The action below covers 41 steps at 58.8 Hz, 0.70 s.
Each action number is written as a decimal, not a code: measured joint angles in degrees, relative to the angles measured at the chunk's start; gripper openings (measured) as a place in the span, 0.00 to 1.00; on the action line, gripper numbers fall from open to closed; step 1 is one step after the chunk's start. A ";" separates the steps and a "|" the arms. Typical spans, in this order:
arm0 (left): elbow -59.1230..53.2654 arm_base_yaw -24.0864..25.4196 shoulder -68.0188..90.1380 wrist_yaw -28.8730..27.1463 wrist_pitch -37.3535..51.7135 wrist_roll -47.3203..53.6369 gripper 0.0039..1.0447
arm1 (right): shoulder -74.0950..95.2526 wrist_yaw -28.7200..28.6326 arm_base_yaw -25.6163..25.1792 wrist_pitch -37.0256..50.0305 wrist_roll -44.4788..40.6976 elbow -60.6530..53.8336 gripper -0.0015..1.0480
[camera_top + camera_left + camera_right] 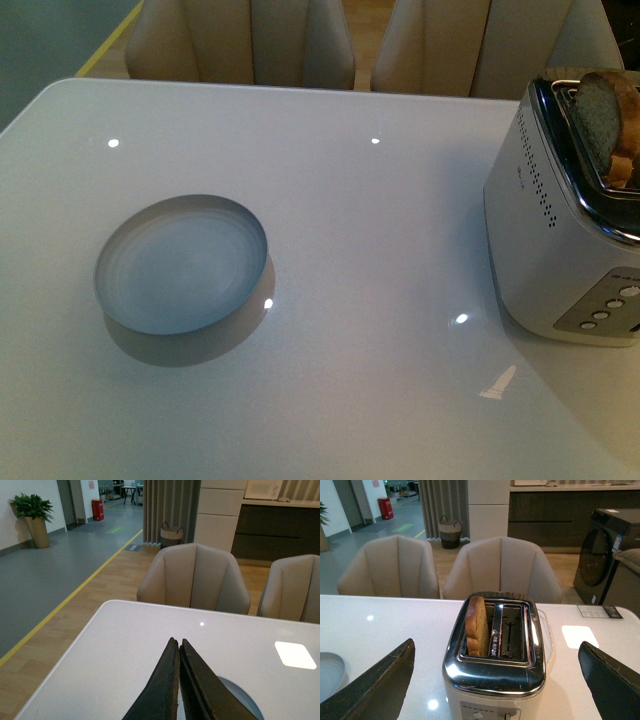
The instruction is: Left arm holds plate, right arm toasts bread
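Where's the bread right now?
The bread stands upright in one slot of the toaster, sticking out above the top. In the front view the toaster is at the table's right edge, well apart from the plate on the left.

An open-plan showroom or office kitchen: beyond the tool, padded chairs [194, 578] line the white desk [125, 645], then cabinets [220, 510], a washing machine [605, 555], yellow-lined flooring.

A silver toaster [560, 240] stands on the glossy white table [360, 260], with beige chairs [502, 567] behind.
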 joint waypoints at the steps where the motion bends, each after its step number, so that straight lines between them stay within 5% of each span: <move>1: 0.00 0.00 -0.42 0.00 -0.33 0.00 0.03 | 0.00 0.02 0.00 0.00 0.00 0.00 0.91; 41: -0.04 0.00 -25.35 -0.04 -23.65 0.02 0.03 | 0.00 0.00 0.00 0.00 0.00 0.00 0.91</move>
